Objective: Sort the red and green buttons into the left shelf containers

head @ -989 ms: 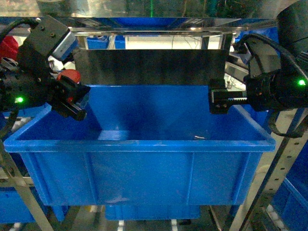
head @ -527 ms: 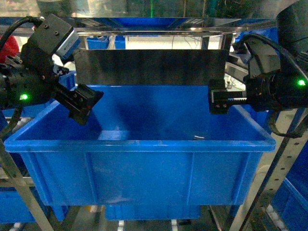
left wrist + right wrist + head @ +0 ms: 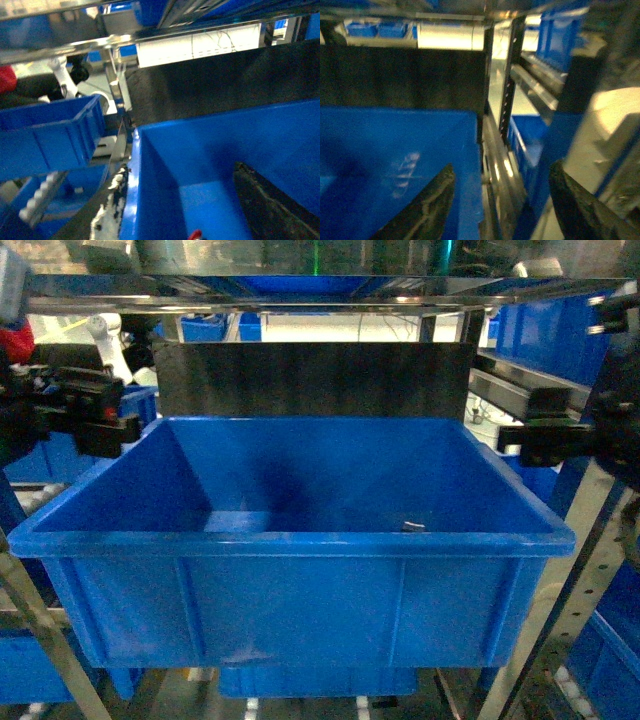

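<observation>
A red button (image 3: 194,234) lies on the floor of the large blue bin (image 3: 300,540), glimpsed at the bottom edge of the left wrist view, so that drop looks done; any further buttons, green ones included, remain unseen; the left tool (image 3: 175,210) hangs over the bin's left wall, spread wide and holding nothing; the right tool (image 3: 505,210) stands parted beside the right rim, likewise empty.

We see our left gripper (image 3: 95,420) as a blocky matte-black unit with squared edges. Our right gripper (image 3: 545,440) is likewise black and boxy. In the wrist views, our fingers (image 3: 272,207) are dark, broad and tapering, with scuffed pale patches.
</observation>
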Robot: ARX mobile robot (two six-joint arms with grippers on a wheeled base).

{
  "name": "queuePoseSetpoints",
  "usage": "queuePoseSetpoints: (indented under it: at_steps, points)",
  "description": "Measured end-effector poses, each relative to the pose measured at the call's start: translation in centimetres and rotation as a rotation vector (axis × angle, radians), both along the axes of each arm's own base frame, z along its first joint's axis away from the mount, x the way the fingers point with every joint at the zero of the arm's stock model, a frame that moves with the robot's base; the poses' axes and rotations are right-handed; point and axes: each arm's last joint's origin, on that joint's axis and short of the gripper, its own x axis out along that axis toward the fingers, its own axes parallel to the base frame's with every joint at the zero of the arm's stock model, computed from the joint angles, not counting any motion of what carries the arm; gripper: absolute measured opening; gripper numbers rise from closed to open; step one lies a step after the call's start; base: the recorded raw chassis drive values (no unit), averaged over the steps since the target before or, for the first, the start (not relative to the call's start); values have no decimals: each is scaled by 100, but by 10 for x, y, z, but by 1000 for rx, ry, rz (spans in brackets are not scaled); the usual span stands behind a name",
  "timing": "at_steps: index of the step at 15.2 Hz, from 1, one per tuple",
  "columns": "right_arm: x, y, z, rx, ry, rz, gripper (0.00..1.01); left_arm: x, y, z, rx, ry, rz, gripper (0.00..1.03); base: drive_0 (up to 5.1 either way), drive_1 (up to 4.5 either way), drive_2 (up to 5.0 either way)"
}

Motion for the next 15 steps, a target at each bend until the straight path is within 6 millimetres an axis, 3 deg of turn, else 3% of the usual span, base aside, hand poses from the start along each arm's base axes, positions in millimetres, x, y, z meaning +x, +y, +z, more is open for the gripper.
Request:
queuePoseSetpoints:
  at_steps: [2, 4, 5, 10, 15]
  points:
    - [-40, -22, 26, 13, -128, -20, 35, -35, 8, 23, -97, -86, 20, 37, 0, 0, 0]
    - [-78, -30, 31, 9, -113, 2, 10, -67, 10, 17, -112, -53, 8, 11, 0, 0, 0]
    - [-95, -37, 27, 3, -96, -3, 2, -82, 19, 13, -122, -33, 5, 2, 0, 0, 0]
    - [-156, -55, 27, 2, -85, -9, 2, -134, 22, 16, -126, -46, 15, 2, 0, 0, 0]
    - [-193, -63, 28, 3, -88, -7, 2, -166, 22, 17, -126, -45, 16, 2, 0, 0, 0]
